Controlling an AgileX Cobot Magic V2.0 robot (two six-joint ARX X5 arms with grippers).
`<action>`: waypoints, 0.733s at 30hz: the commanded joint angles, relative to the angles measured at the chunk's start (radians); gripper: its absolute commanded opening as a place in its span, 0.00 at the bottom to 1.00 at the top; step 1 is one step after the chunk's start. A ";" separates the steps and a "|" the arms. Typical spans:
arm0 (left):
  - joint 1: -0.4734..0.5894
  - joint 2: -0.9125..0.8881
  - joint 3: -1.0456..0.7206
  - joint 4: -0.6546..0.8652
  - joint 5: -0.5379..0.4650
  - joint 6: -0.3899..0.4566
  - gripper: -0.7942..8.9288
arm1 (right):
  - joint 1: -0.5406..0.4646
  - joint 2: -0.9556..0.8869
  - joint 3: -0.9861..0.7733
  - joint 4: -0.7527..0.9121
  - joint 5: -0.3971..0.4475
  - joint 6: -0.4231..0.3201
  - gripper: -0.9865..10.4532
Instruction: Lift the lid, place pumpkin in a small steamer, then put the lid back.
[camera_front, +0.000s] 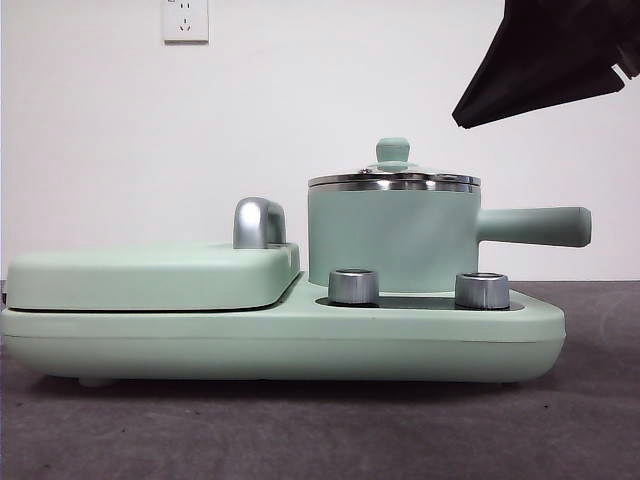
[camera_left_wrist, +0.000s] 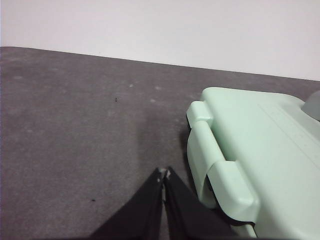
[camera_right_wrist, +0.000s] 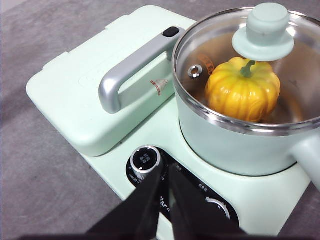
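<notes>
The round clear glass lid (camera_right_wrist: 260, 65) with its shiny steel rim and mint-green knob sits closed on the small steamer (camera_front: 393, 238), a mint-green cylindrical pot with a steel rim whose long straight side handle runs out level past the edge of the base. Through the glass, the right wrist view shows the glossy yellow-orange ribbed pumpkin (camera_right_wrist: 243, 88) with its green stem standing inside the pot, close under the knob and filling much of the pot's width. The steamer stands at one end of a wide mint-green cooking unit (camera_front: 280, 340); two silver dials (camera_front: 353, 285) rise along that end's near edge, just in front of the pot. The other end is covered by a flat mint-green rectangular griddle cover (camera_front: 150, 275) with a curved silver handle (camera_right_wrist: 131, 67) lying just beside the pot wall. The right gripper (camera_right_wrist: 165, 172) hangs above the dials, clear of the lid and holding nothing, its two black jaws pressed together; in the front view it shows as a dark shape at the top corner above the pot handle. The left gripper (camera_left_wrist: 164, 174) is likewise clenched on nothing, over bare grey table (camera_left_wrist: 75, 130) just beside the griddle cover's hinged outer edge, with open tabletop stretching away from it.
</notes>
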 joint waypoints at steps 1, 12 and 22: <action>0.000 -0.001 -0.019 0.011 -0.002 -0.009 0.09 | 0.006 0.004 0.017 0.010 0.000 -0.008 0.11; 0.000 -0.001 -0.019 0.011 -0.002 -0.009 0.09 | 0.006 0.004 0.017 0.010 0.000 -0.008 0.11; 0.000 -0.001 -0.019 0.011 -0.002 -0.009 0.09 | -0.076 -0.097 -0.034 0.043 0.038 -0.150 0.11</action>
